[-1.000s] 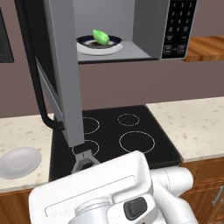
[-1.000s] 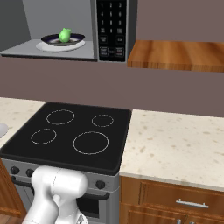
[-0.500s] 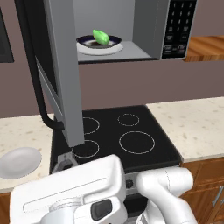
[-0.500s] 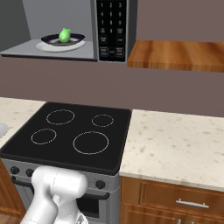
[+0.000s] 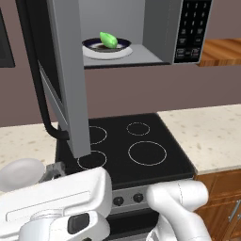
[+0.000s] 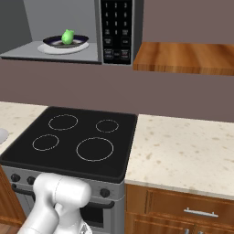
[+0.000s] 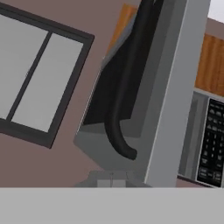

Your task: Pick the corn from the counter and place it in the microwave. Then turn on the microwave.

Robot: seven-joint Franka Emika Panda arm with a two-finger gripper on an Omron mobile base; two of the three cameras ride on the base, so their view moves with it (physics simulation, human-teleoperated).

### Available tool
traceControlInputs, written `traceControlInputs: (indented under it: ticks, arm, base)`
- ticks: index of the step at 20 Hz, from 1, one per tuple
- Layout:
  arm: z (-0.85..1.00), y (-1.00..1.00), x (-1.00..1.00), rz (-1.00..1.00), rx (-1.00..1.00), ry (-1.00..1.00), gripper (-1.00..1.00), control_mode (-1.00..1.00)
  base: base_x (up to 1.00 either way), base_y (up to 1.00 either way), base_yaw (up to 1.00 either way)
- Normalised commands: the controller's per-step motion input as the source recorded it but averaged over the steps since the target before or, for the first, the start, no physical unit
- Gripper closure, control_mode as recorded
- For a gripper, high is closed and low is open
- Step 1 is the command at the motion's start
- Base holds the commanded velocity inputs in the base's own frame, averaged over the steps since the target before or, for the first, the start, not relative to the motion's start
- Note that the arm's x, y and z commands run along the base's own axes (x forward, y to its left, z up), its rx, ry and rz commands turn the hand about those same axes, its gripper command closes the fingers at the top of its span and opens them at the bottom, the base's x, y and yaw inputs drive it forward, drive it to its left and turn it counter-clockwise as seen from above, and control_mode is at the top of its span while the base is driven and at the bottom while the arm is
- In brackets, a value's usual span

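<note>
**Corn in open microwave, hand low at stove front**

Corn point(image 5: 108, 39) lying on a dark plate point(image 5: 94, 45) inside the microwave point(image 5: 157, 33), toward the left half of the cavity floor; plate itself on a white turntable disc. Same seen from the right base view: corn point(image 6: 68, 36) on plate point(image 6: 77, 42), well back from the cavity's front edge. Microwave door point(image 5: 68, 80) swung wide open, hanging out to the left over the stovetop, black handle point(image 5: 40, 94) curving down along its outer face. Keypad panel point(image 5: 192, 28) at the microwave's right end, unlit as far as can be told.

Black stovetop point(image 5: 141, 146) with four ring outlines directly below the microwave, set between two stretches of table. Beige speckled table point(image 5: 212, 136) to the right, bare; more table to the left carrying a white bowl point(image 5: 21, 172) near its front edge. Wooden shelf point(image 6: 183, 57) just right of the microwave.

Hand point(image 5: 54, 172) low at the front left corner of the stove, just beside the bowl, mostly hidden behind the arm's white body; clenched, holding nothing visible. Hand view looking up at the door's edge and handle point(image 7: 122, 109), keypad point(image 7: 212, 140) at the right, a framed window on the wall at the left.
</note>
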Motion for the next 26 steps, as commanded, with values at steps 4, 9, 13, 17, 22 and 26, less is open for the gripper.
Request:
traceControlInputs:
  ticks: [4, 9, 13, 17, 22, 26]
  arm:
    - [-0.04, 0.18, 0.23, -0.08, 0.00, 0.00, 1.00, -1.00]
    - [-0.05, 0.18, 0.21, -0.08, 0.00, 0.00, 1.00, -1.00]
    - [-0.07, 0.18, 0.23, -0.07, 0.00, 0.00, 1.00, -1.00]
    - [-0.05, 0.23, 0.26, -0.07, 0.00, 0.00, 1.00, -1.00]
    - [0.00, 0.21, 0.29, -0.08, 0.00, -0.01, 1.00, -1.00]
    - [0.00, 0.19, 0.32, -0.08, 0.00, -0.01, 1.00, -1.00]
  base:
    - [0.00, 0.00, 0.00]
    - [0.00, 0.00, 0.00]
    - [0.00, 0.00, 0.00]
    - [0.00, 0.00, 0.00]
    - [0.00, 0.00, 0.00]
    - [0.00, 0.00, 0.00]
